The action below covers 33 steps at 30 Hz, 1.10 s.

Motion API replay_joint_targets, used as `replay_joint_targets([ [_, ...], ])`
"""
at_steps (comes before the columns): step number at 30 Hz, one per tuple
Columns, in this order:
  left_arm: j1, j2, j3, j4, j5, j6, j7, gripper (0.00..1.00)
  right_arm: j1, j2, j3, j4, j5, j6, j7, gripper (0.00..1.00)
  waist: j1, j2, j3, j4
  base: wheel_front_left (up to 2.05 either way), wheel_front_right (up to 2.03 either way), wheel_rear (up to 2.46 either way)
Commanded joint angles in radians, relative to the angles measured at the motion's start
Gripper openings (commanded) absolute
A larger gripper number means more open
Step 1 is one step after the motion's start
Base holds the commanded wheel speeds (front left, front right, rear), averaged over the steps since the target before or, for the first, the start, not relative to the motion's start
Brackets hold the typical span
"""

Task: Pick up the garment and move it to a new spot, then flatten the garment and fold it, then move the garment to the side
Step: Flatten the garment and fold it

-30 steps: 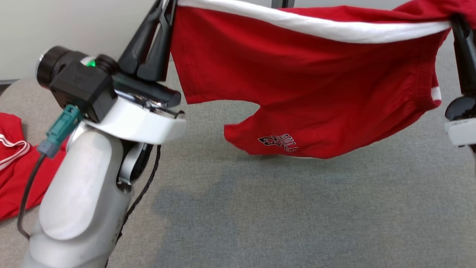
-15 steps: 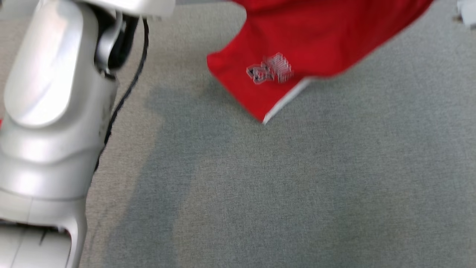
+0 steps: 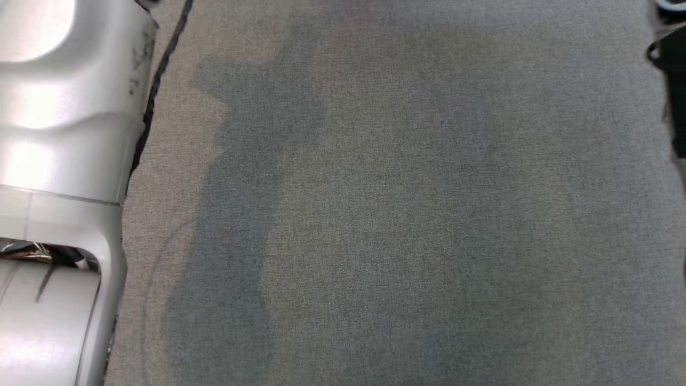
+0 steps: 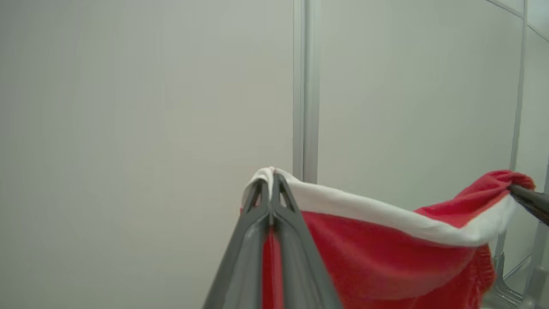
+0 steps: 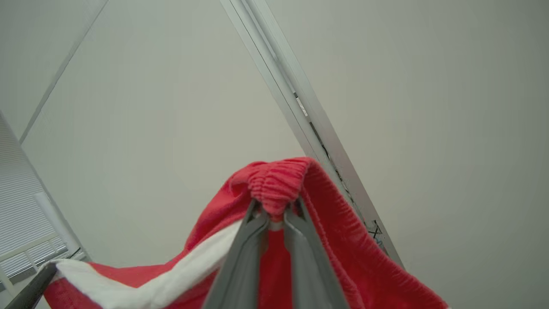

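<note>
Two grippers hold one red garment up between them. The left gripper (image 4: 271, 185) has its dark fingers pressed together on the white band (image 4: 364, 207) at one top corner of the garment (image 4: 377, 262), with cloth caught between the tips. The right gripper (image 5: 275, 214) is clamped on a bunched, ribbed fold of red waistband (image 5: 276, 184), its fingers nearly meeting around the cloth.

In the left wrist view the right gripper's tip shows at the far right edge, biting the opposite corner. The white band sags in a shallow curve between the two holds, and the red cloth hangs below it. In the right wrist view the left gripper's tip appears at the lower left corner, on the band's other end.

Behind the garment stands a pale wall (image 4: 128, 128) with a metal strip (image 4: 305, 86) running up it, and slatted blinds (image 5: 21, 231) show at the left of the right wrist view. The head view looks down on a grey fabric surface (image 3: 418, 225) crossed by soft shadows, with the pale left forearm (image 3: 59, 123) and a black cable (image 3: 161, 69) at its left edge.
</note>
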<state>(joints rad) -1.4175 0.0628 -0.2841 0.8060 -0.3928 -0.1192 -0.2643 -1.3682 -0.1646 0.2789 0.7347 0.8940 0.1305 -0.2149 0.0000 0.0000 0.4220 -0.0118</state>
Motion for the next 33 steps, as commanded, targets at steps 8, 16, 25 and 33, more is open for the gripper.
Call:
replay_joint_targets([
  [8,0.062,-0.010,-0.005,0.229,-0.079,-0.007,0.000,0.00,0.007,0.045,0.173,0.212,-0.023,0.001,-0.003,0.00,0.0000,0.0000,0.013,-0.007,0.00,0.00,0.00],
  [16,0.190,-0.010,-0.038,0.242,-0.180,-0.010,0.000,0.00,0.090,0.034,0.363,0.277,-0.054,0.001,-0.022,0.00,0.0000,0.0000,0.033,-0.013,0.00,0.00,0.00],
  [25,0.559,-0.011,-0.002,-0.033,-0.161,0.021,0.000,0.00,0.435,-0.065,0.379,0.084,0.010,0.001,-0.051,0.00,0.0000,0.0000,-0.019,-0.012,0.00,0.00,0.00],
  [33,0.876,-0.010,0.018,-0.284,-0.042,0.023,0.000,0.00,0.786,-0.097,0.244,-0.117,-0.080,0.001,-0.051,0.00,0.0000,0.0000,-0.101,-0.017,0.00,0.00,0.00],
])
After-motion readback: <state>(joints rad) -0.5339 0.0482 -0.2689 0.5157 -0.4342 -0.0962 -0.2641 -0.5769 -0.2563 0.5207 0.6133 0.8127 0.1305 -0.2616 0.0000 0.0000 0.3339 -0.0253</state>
